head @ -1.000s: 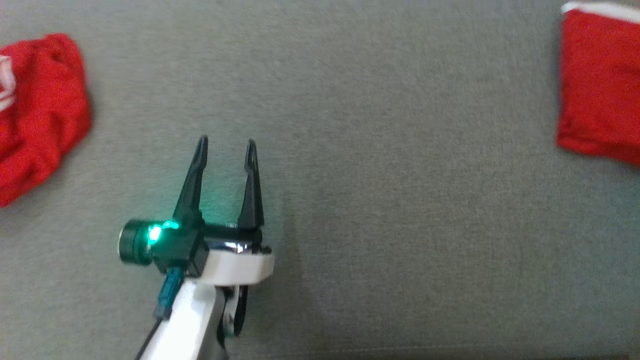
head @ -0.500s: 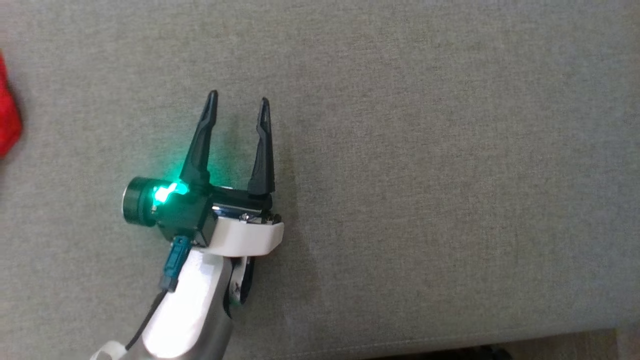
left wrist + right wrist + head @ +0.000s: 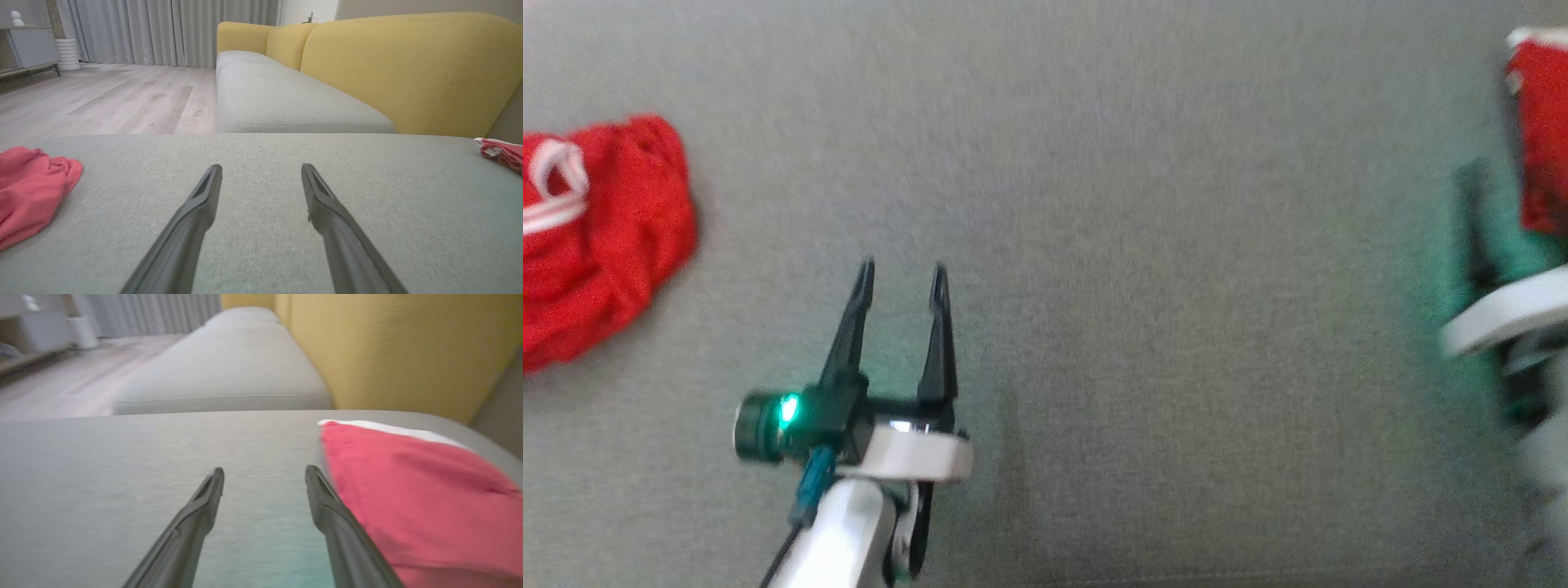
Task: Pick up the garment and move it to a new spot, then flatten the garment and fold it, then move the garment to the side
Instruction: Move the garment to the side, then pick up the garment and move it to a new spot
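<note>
Red garment [image 3: 416, 498] beside right tool [image 3: 264, 473]

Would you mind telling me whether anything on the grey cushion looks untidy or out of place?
The red garment with white cord lies crumpled at the left end of the grey fabric cushion, while the red cloth at the right lies flat. Nothing looks spilled or damaged.

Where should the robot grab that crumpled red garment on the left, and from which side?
Probably the bulging rounded edge of the crumpled red garment, the one facing the open left gripper. Come from that side, low over the grey cushion: the raised folds there offer something to pinch.
</note>
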Robot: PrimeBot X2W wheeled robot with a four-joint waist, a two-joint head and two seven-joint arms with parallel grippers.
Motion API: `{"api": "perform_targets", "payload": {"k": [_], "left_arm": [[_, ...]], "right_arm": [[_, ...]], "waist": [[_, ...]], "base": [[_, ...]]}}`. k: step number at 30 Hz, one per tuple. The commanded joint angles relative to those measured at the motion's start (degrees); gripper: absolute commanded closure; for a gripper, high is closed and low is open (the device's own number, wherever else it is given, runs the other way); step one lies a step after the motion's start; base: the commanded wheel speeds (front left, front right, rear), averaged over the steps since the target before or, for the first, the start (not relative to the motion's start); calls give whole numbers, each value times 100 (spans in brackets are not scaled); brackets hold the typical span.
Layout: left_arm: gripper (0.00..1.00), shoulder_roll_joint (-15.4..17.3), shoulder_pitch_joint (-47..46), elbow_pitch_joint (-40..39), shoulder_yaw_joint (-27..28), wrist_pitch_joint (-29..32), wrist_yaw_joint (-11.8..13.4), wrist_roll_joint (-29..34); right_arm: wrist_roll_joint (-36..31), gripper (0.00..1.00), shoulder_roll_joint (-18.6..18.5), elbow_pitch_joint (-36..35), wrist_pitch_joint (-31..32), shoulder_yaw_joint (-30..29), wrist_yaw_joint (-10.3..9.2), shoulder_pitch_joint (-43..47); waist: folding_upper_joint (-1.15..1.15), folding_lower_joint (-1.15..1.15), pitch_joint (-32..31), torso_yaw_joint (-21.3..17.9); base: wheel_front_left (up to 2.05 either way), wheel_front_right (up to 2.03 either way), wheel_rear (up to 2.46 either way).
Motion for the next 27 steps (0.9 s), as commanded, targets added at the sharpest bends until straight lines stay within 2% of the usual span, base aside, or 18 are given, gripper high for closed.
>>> {"api": "perform_targets", "payload": {"k": [1,6,13,18,27], "left_arm": [[0,2,48,-110,235,-24,-21,-70],[0,2,361,180,369,-24,-63,-220],[0,2,799,258,640,-24,-69,-4],[0,2,1195,209,905,-24,-62,140],[0,2,1575,217,1129,-24,-205,385]], "right_arm": [[-64,0,75,-273,-74,82,-5,141],[-423,0,956,-752,-77,43,-5,1061],[-1256,0,1636,-2131,-78,-325,-5,2359],[-1557,0,1867,-2743,-78,-548,-5,3026],[-1532,0,1979,-2747,-78,-565,-5,3299]], "waist": [[0,2,-693,91],[0,2,-1566,186],[0,2,-2158,220],[0,2,-2360,159],[0,2,-2520,104]], "base": [[0,0,0],[0,0,0],[0,0,0],[0,0,0],[0,0,0]]}}
